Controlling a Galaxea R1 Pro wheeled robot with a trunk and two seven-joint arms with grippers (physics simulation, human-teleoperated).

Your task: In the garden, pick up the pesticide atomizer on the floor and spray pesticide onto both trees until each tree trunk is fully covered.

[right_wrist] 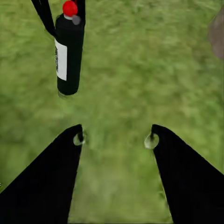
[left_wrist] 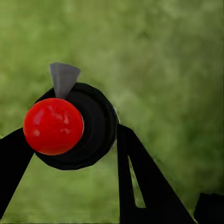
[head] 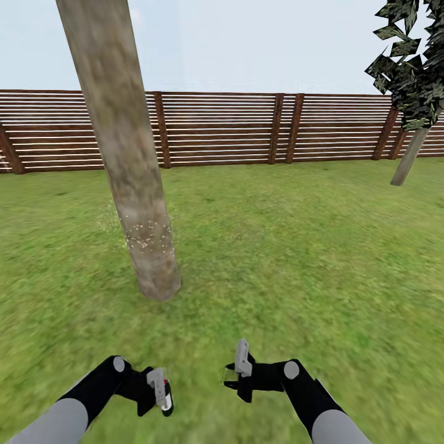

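Pesticide atomizer (head: 161, 390) was found pinched in your left gripper (head: 154, 391), low in the head view at about seven o'clock, above the grass (head: 296, 259). It was a black can with a white label and a red top; your left wrist view looked straight down on that red top (left_wrist: 53, 126), with a grey nozzle piece (left_wrist: 63, 78) beside it and the dark fingers (left_wrist: 140, 182) closed against the can's sides. Your right wrist view showed the same can (right_wrist: 69, 51) hanging upright over the lawn, label facing the camera, with the left gripper's fingers (right_wrist: 44, 16) on it near the top. Your right gripper (head: 237, 373) sat at about five o'clock in the head view, near the left one but apart from it; its two black fingers (right_wrist: 51, 182) were spread wide with nothing but grass between them. The near tree trunk (head: 132, 185) rose from the lawn at about eleven o'clock, leaning slightly, with a band of pale speckles (head: 148, 237) across its lower part. A second tree (head: 410, 154) stood well apart at two o'clock, close to the brown slatted fence (head: 234, 129) running along the far edge of the lawn.
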